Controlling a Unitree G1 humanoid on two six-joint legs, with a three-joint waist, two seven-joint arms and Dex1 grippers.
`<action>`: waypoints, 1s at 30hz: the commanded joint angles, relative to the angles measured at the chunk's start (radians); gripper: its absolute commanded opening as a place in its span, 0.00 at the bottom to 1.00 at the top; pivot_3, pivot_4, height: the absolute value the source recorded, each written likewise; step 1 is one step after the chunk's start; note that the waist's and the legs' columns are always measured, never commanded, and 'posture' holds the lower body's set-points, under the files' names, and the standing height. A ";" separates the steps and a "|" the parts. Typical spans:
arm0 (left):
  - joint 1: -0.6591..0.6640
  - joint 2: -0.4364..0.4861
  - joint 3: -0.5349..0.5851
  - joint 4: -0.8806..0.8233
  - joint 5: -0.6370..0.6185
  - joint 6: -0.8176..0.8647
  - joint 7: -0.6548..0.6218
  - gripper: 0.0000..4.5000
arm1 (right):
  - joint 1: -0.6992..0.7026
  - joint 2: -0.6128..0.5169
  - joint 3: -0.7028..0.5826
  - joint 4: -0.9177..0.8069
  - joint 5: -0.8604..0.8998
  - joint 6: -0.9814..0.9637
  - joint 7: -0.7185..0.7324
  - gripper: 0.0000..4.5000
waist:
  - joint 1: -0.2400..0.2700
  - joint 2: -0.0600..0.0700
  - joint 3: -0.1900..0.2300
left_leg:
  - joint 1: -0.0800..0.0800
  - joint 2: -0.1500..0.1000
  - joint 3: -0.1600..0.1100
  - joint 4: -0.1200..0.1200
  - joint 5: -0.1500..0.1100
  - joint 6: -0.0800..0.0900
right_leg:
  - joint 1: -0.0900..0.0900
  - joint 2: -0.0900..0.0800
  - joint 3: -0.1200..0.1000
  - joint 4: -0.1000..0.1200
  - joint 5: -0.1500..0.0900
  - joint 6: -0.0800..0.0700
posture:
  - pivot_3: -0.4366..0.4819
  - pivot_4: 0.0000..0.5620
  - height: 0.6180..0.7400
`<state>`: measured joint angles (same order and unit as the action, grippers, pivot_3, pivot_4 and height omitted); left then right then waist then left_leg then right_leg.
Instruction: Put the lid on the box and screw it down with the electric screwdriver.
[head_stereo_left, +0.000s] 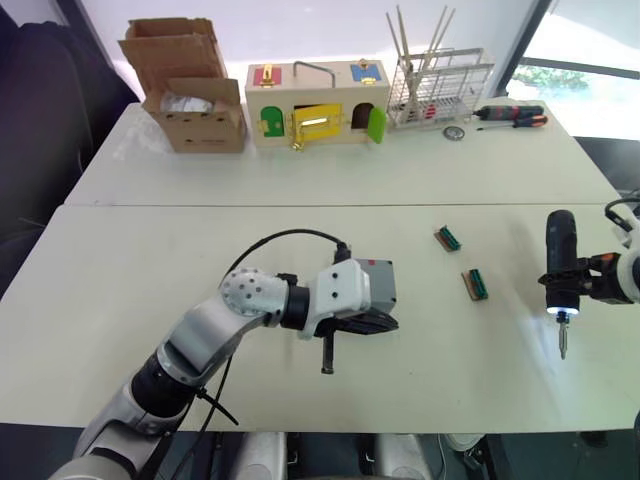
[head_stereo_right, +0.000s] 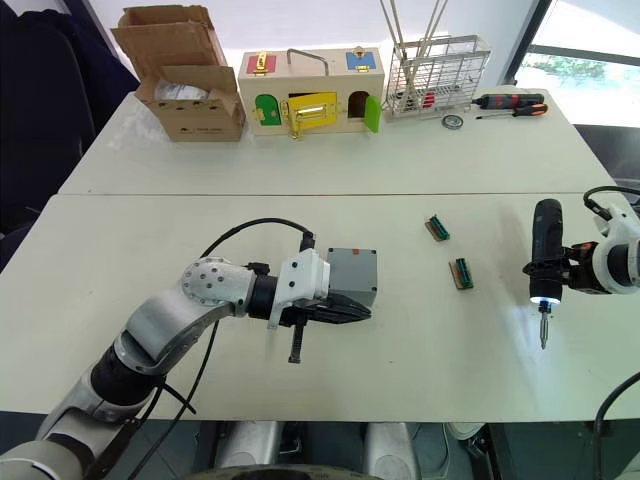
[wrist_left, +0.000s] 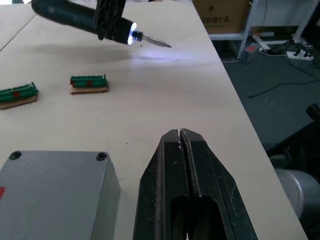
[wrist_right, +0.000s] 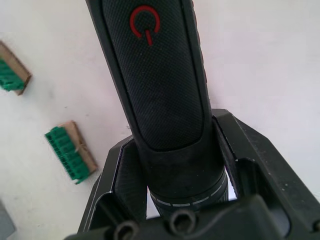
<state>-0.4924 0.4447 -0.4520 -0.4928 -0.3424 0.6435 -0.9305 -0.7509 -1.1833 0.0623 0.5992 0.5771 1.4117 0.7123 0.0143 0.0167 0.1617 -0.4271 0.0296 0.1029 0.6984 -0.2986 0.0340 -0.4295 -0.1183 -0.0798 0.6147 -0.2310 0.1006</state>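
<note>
Nearest the head camera, the left gripper (head_stereo_right: 345, 312) lies low over the table (head_stereo_right: 420, 180) with its black fingers (wrist_left: 185, 165) pressed together on nothing, just beside the grey box (head_stereo_right: 352, 272). Lid (wrist_left: 55, 175) sits on the box (two corner screw holes show in the left wrist view). Over to the right, the right gripper (head_stereo_right: 565, 270) pinches the electric screwdriver (head_stereo_right: 546, 250), bit pointing toward the table's near edge, tip light glowing. Two green terminal blocks (head_stereo_right: 461, 272) lie between box and screwdriver.

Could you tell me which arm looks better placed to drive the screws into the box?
The right. Its gripper already holds the electric screwdriver, tip light on, bit toward the table's near edge. The left gripper is shut and empty beside the box.
</note>
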 joint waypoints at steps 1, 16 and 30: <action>0.003 0.012 0.008 -0.034 0.006 0.002 0.017 0.00 | -0.074 0.001 0.055 0.089 -0.097 -0.064 0.060 0.39 | -0.001 0.000 0.000 | 0.000 0.000 0.000 0.000 0.000 0.000 | 0.000 0.000 0.000 0.000 0.000 0.000 | 0.48 0.27 0.90; -0.019 0.147 0.128 0.140 0.133 -0.091 0.064 0.00 | -0.186 0.018 0.054 0.117 -0.324 -0.475 0.198 0.99 | -0.004 0.002 0.001 | 0.000 -0.001 0.001 0.000 0.005 -0.008 | 0.000 0.000 0.000 0.001 0.002 0.003 | 0.48 0.27 0.90; -0.032 0.113 0.055 0.319 0.203 -0.134 0.026 0.00 | 0.608 0.154 -0.130 -1.145 -0.062 -0.560 0.265 0.99 | 0.024 -0.002 0.003 | 0.000 0.000 -0.001 0.004 0.005 -0.009 | 0.003 -0.001 -0.002 0.001 0.003 0.005 | 0.48 0.27 0.90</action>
<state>-0.4997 0.5623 -0.3917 -0.1905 -0.1620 0.5422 -0.8977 -0.1384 -1.0360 -0.0385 -0.4923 0.4982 0.8430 1.0073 0.0387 0.0152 0.1648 -0.4270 0.0299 0.1018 0.7032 -0.2940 0.0262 -0.4261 -0.1193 -0.0809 0.6152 -0.2279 0.1048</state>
